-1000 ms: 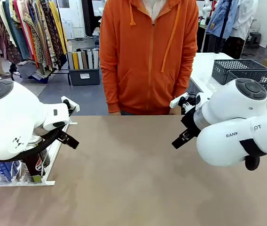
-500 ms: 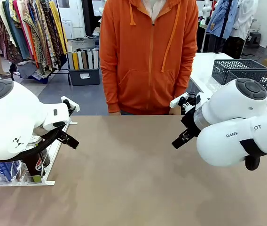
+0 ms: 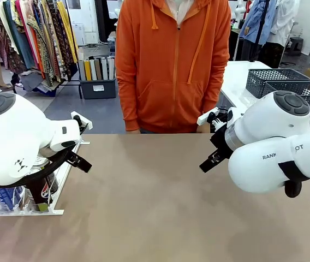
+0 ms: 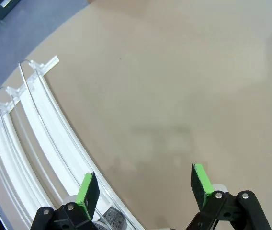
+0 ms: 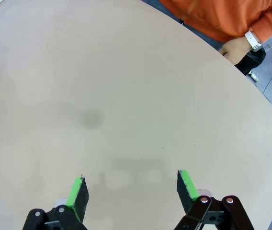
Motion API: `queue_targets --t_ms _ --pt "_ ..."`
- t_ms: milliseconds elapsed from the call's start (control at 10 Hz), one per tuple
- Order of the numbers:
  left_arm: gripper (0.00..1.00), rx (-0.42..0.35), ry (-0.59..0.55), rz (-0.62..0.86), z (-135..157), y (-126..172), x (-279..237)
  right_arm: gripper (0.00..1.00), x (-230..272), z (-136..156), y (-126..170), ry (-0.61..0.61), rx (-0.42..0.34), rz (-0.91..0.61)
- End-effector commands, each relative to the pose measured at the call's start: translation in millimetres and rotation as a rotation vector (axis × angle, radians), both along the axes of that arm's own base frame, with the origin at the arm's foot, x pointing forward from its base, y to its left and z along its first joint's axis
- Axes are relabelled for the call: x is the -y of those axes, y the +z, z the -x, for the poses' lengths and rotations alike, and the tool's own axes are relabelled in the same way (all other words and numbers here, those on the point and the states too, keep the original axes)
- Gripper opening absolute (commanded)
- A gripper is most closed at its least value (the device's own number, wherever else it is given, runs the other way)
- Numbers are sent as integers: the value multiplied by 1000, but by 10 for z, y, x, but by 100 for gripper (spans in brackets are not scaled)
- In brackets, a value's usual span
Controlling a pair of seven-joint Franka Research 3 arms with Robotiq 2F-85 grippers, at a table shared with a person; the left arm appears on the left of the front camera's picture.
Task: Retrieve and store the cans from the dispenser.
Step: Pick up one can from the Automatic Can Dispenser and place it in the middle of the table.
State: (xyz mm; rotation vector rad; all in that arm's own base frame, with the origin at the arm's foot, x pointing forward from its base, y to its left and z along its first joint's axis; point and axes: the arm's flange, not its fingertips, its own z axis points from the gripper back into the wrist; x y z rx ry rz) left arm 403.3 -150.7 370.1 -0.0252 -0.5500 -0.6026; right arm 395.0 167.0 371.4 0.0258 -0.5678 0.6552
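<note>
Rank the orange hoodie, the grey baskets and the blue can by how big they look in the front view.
1. Orange hoodie, largest by far.
2. Grey baskets, partly covered.
3. Blue can, smallest; it is mostly hidden, so only its visible part counts.

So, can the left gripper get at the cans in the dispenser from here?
Probably yes: the left gripper is open and empty at the edge of the dispenser, a can top close by, nothing between.
</note>
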Motion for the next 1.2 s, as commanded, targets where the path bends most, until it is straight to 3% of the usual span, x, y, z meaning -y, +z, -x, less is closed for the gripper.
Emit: queue_targets --t_ms 0,500,600,700,800,900,1000,1100 --pt "100 1 -1 0 1 2 1 100 1 0 0 0 0 0" --pt "100 1 -1 0 1 2 1 100 0 0 0 0 0 0" --pt "100 0 0 0 0 0 0 100 19 23 35 17 -74 -41" --pt "100 -71 -80 91 72 76 5 100 78 12 80 1 -245 -140" --pt "100 -150 -128 173 129 197 28 100 168 -2 142 -14 -316 -243" --pt "100 -268 -50 306 169 375 77 100 228 -16 245 -88 -403 -378" --pt "100 -474 52 378 208 620 107 100 348 -28 415 -226 -529 -532" --pt "100 -547 18 457 319 837 10 100 553 105 617 -172 -600 -695"
